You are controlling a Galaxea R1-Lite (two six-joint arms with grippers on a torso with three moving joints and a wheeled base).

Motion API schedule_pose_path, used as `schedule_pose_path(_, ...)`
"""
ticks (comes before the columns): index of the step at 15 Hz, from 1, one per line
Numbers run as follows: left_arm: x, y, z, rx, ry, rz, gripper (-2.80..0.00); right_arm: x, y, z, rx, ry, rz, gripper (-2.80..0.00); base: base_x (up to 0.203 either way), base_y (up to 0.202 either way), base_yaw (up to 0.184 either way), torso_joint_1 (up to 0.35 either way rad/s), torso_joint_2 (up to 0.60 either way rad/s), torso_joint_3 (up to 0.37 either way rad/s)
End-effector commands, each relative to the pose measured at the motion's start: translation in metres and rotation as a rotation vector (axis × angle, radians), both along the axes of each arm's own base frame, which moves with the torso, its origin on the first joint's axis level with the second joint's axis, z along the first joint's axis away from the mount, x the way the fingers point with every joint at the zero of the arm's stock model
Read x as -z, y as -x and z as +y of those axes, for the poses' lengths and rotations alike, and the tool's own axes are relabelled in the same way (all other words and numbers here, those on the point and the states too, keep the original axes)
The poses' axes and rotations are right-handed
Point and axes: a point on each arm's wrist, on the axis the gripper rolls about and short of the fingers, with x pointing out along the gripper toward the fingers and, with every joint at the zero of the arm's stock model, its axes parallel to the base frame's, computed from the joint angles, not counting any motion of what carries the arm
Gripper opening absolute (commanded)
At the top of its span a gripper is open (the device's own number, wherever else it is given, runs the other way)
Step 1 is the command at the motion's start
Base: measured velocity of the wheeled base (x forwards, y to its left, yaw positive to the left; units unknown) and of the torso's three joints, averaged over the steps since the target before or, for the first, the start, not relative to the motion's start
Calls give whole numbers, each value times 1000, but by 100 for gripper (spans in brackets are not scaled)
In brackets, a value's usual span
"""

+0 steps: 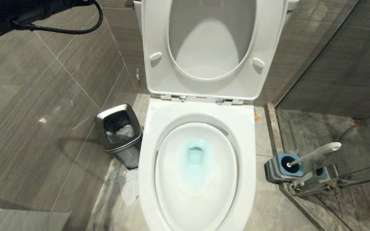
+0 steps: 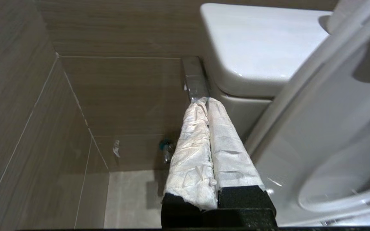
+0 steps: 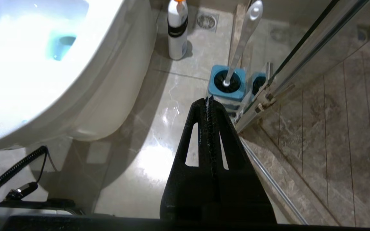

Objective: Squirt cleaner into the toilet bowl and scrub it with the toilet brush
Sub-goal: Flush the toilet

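- The left end effector (image 2: 207,100) has its two white-wrapped fingers (image 2: 191,150) pressed together, holding nothing; it is raised at the far left of the scene, beside the cistern (image 2: 255,48) and the upturned seat and lid (image 1: 210,48), pointing towards the tiled wall (image 2: 124,96).
- In the head view only a dark part of the left arm (image 1: 18,14) and its cable show, at the far left.
- The right end effector (image 3: 209,100) is closed too, its black fingers (image 3: 198,134) meeting along their length with nothing between them; it hangs low on the right over the floor (image 3: 146,134), near the right flank of the toilet.
- The toilet bowl (image 1: 201,112) sits in the middle of the scene, seat and lid standing upright against the cistern.
- The cleaner (image 1: 195,154) lies as a pale teal-blue pool in the bottom of the basin, tinting the water around the outlet.
- The toilet brush (image 1: 316,153) stands on the floor to the right of the bowl, its bristle head down in the blue-and-grey holder (image 1: 276,168), its white handle tilting to the right against the glass shower partition (image 1: 332,80).
- A white bottle (image 3: 177,30) with an orange cap stands on the floor farther back, just beside the bowl's right side.
- A small steel waste bin (image 1: 119,134) stands just left of the bowl, near the wall.
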Motion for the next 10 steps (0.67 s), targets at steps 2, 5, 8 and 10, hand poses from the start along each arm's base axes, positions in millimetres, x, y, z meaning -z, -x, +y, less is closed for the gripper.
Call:
schedule_pose_path(2, -9, 4, -3, -26, 39, -87, -280, 1, 0, 0, 0, 0, 4, -280, 0, 0, 0, 7, 3, -155)
schedule_pose_path(5, -17, 10, -6, -11, 75, -169, -280, 0, 0, 0, 0, 0, 4, -280, 0, 0, 0, 2, 2, -37)
schedule_pose_path(8, -19, 11, -9, -8, 94, -209, -280, 0, 0, 0, -1, 0, 3, -280, 0, 0, 0, 0, 0, 0)
schedule_pose_path(10, -18, 11, -15, -10, 110, -214, -280, 0, 0, 0, -1, 0, 4, -280, 0, 0, 0, 0, 0, 0)
